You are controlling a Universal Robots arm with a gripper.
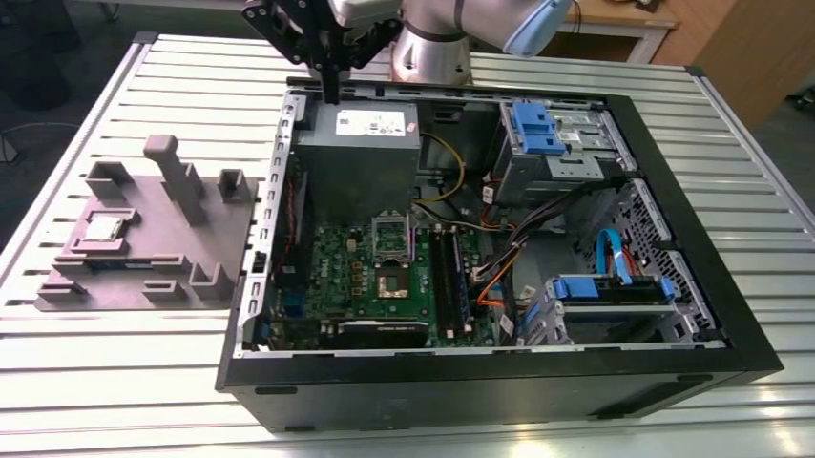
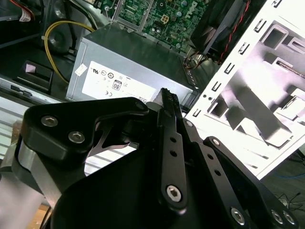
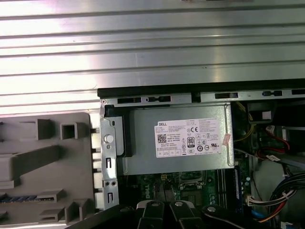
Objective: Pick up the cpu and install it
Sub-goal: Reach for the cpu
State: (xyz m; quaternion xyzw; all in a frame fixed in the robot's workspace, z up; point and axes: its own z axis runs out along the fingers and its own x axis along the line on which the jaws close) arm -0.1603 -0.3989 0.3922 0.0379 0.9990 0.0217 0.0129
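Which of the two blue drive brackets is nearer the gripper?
The upper blue bracket in the exterior view, beside the robot arm; the lower blue bracket lies farther from the gripper.

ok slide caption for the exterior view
Black gripper over the grey power supply box in the open black case; shiny silver square cpu lies on the grey tray.

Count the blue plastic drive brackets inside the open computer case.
2. Both are at the exterior view's right: the far blue bracket atop the rear drive bay, the near blue bracket on the front drive bay, closer to the camera. More may hide beneath cables.
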